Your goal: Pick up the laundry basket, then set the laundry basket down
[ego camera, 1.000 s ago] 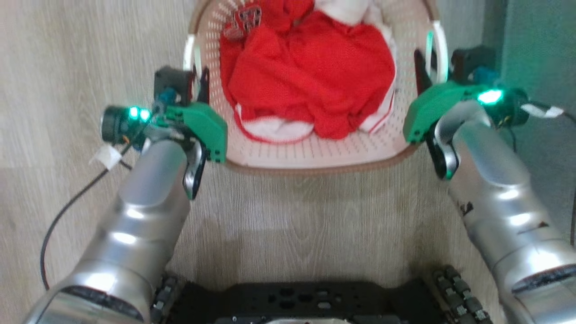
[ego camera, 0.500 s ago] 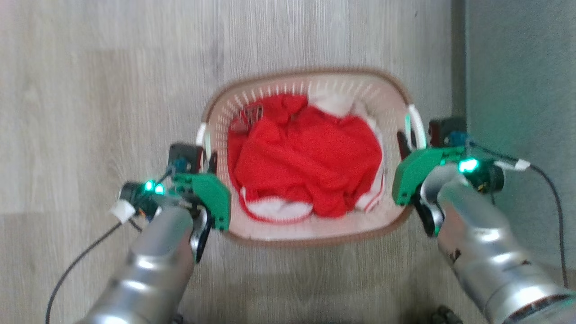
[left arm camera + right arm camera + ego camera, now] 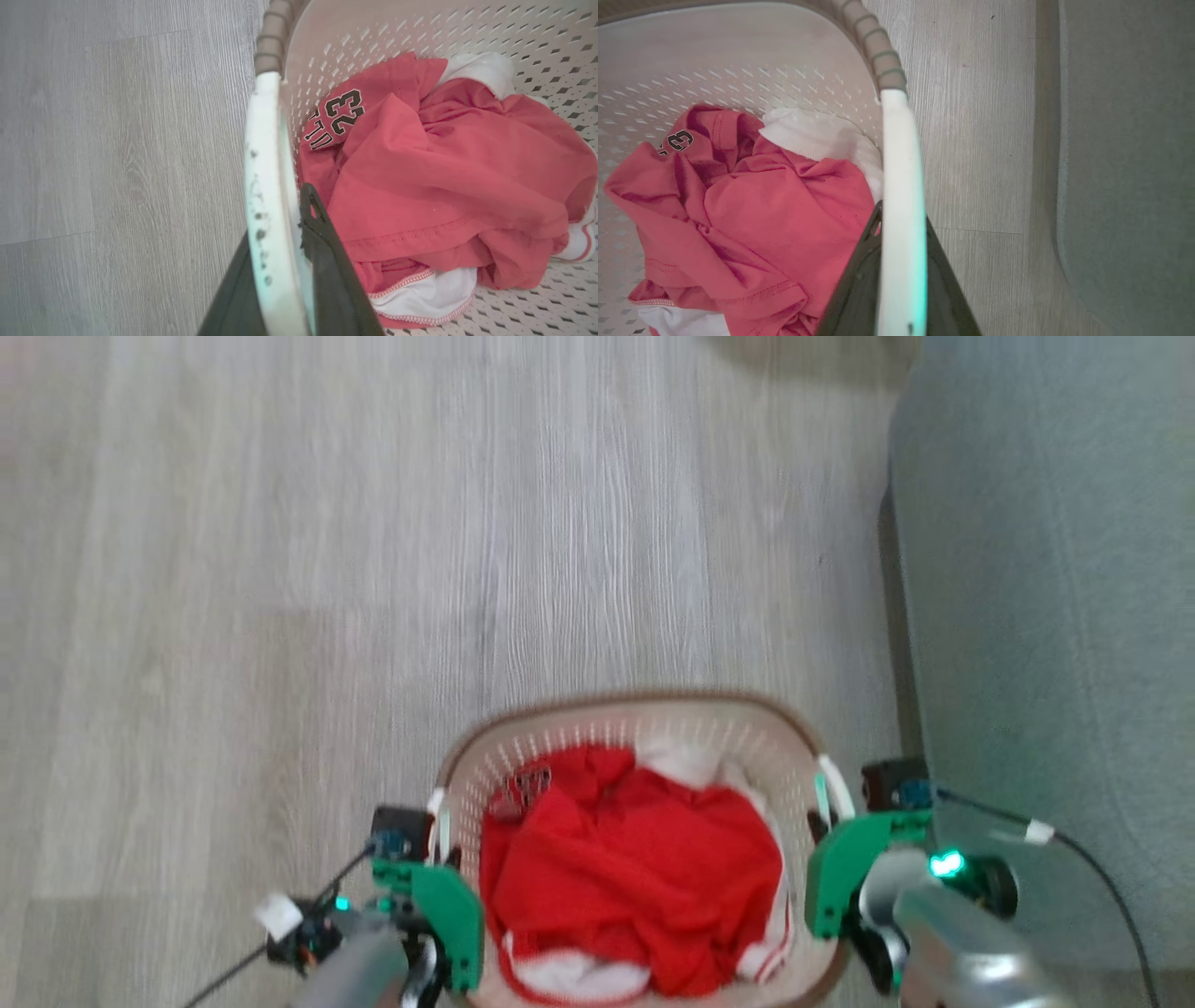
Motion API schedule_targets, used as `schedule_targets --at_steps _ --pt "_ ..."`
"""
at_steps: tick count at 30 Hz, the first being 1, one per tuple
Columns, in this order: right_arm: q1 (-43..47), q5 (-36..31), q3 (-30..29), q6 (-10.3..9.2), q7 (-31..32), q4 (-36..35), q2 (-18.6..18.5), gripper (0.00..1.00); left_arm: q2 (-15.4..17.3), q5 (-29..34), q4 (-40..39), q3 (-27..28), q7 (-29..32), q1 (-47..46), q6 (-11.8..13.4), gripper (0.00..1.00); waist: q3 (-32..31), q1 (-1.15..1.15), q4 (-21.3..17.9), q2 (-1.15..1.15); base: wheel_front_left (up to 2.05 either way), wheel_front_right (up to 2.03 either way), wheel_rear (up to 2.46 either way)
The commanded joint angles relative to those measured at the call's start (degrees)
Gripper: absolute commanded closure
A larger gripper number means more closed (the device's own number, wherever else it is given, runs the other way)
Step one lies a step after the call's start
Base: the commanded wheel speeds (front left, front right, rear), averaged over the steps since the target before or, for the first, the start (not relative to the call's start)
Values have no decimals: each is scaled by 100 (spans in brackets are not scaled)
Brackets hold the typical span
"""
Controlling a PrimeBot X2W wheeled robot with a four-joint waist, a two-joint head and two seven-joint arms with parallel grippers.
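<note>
Laundry basket [image 3: 635, 702]: cream-white plastic, rounded-rectangular, with perforated walls, a brown woven-look rim and a white handle on each short side.
Location: low in the head view, directly before the robot and between its two arms, over a pale wood-look floor [image 3: 373, 569]. Its right side is near the edge of a grey-green sofa [image 3: 1046, 616]. Whether the base rests on the floor cannot be told.
Contents: a crumpled red jersey [image 3: 635, 877] fills most of the interior, and a printed "23" shows on one fold in the left wrist view. A white garment [image 3: 686, 763] lies at the far end, partly under the red cloth. White trim with red stitching shows at the near end.
Left handle [image 3: 266, 163]: a white band with dark specks, running up from the bottom of the left wrist view to meet the brown rim.
Left end effector [image 3: 278, 214]: clenched on the left handle, with one dark finger on the floor side and the other inside the basket, against the red cloth.
Right handle [image 3: 899, 154]: a clean white band with a green glow at its lower part.
Right end effector [image 3: 902, 214]: clenched on the right handle, with its dark fingers pressed to either face, one toward the laundry and one toward the floor.
Arms: green wrist housings flank the basket on both sides, each showing a lit green lamp.
</note>
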Motion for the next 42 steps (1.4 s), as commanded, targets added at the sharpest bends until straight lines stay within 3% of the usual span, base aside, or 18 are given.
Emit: schedule_targets --at_steps 1,8,17,42 --pt "107 68 153 7 -12 -30 -54 100 199 -52 26 55 -16 85 0 100 -469 1 39 0 0 0 0" --pt "535 518 569 7 72 30 -54 100 199 -304 142 -215 -5 460 25 100 -1169 1 54 0 0 0 0" --pt "775 966 980 7 95 -19 -54 100 199 -461 284 -437 36 643 -8 100 -1593 1 -7 0 0 0 0" --pt "617 1806 1707 7 -27 143 -54 100 199 -734 426 -780 59 533 -22 100 -1636 1 -48 0 0 0 0"
